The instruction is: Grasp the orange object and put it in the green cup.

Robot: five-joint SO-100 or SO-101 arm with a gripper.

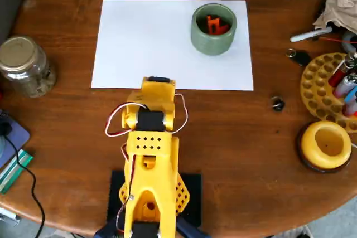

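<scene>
Yellow plastic makes up the arm [149, 160], folded back over its base at the near table edge in the overhead view; its gripper [158, 82] sits tucked at the white paper sheet's [145, 43] near edge, fingers hidden, so I cannot tell whether they are apart or together. Beyond it and to the right, on the sheet, stands the green cup [213, 29], the orange object [213, 24] lying inside.

arm [149, 154] – folded back, near its base | gripper – hidden beneath
</scene>
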